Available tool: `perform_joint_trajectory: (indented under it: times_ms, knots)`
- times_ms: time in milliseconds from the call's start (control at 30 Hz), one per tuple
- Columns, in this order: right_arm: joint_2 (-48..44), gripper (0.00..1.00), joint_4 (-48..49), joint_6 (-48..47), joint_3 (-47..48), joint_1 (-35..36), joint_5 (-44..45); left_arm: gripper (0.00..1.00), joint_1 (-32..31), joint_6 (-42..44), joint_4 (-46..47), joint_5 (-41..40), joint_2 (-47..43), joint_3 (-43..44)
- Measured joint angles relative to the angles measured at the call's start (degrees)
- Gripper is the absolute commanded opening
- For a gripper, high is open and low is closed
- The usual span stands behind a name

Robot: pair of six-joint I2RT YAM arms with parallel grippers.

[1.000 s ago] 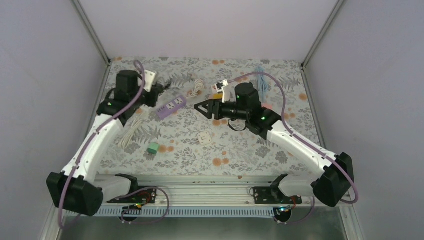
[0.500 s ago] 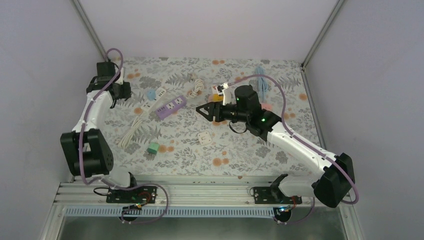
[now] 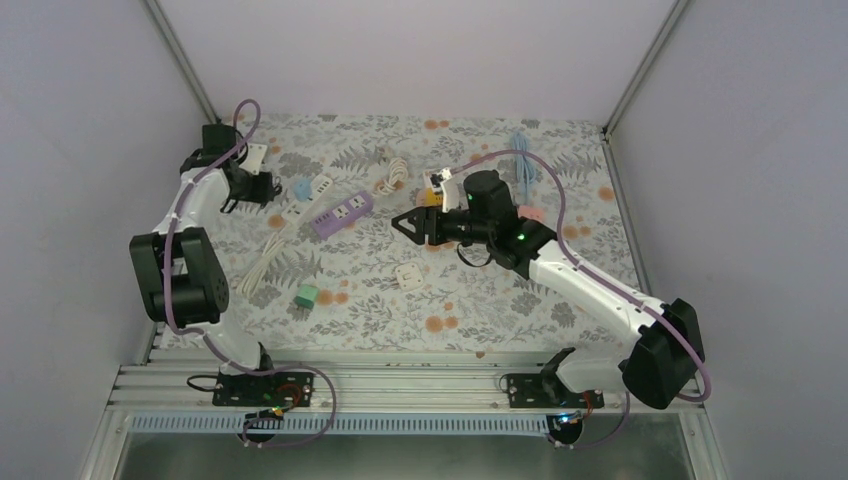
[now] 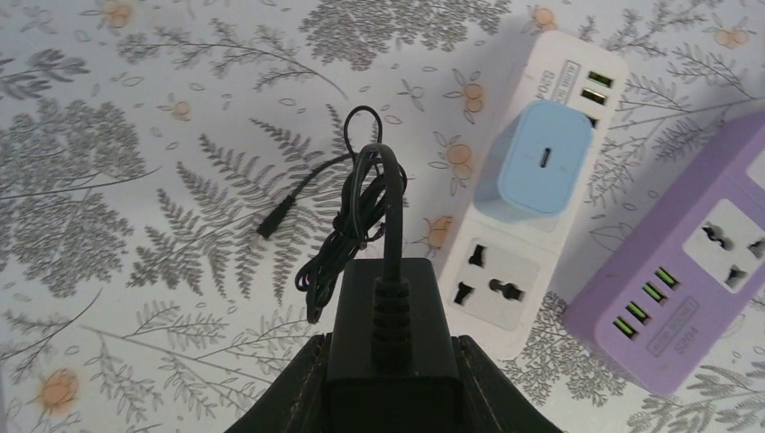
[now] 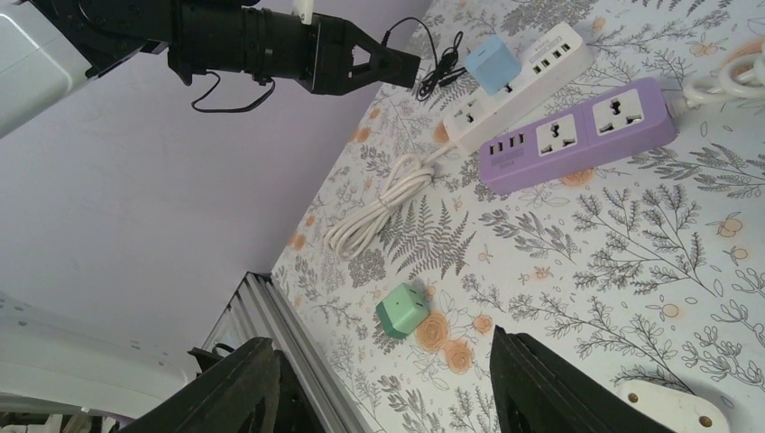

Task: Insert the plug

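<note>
My left gripper (image 3: 262,188) is shut on a black plug (image 4: 390,334) with a bundled black cable (image 4: 347,239) hanging from it. It hovers above the table just left of the white power strip (image 4: 519,244), which has a free socket and a light-blue adapter (image 4: 541,167) plugged in. The strip also shows in the top view (image 3: 308,194) and the right wrist view (image 5: 519,86). A purple power strip (image 3: 342,213) lies to its right. My right gripper (image 3: 405,222) is open and empty above mid-table, its jaws wide apart in the right wrist view (image 5: 383,388).
A green cube adapter (image 3: 306,296) and a coiled white cord (image 3: 262,262) lie front left. A white adapter (image 3: 407,275) lies at mid-table. A beige cord (image 3: 392,176), small items (image 3: 434,180) and a blue cable (image 3: 520,150) lie at the back. Walls enclose three sides.
The left arm swung back and left to the far-left corner, then brought the plug a little right towards the white strip. The right gripper dipped slightly and stays open.
</note>
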Motion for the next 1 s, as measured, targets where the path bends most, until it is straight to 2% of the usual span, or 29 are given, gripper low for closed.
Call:
perform_joint_trajectory:
  times_ms: [300, 1000]
  knots:
    - [-0.15, 0.6, -0.42, -0.11, 0.0, -0.26, 0.5, 0.11, -3.85, 3.43, -3.39, 0.48, 4.81, 2.08]
    - [-0.37, 0.59, -0.39, 0.02, -0.02, -0.26, 0.74, 0.11, -7.06, 7.76, -8.83, -2.95, 11.58, 9.22]
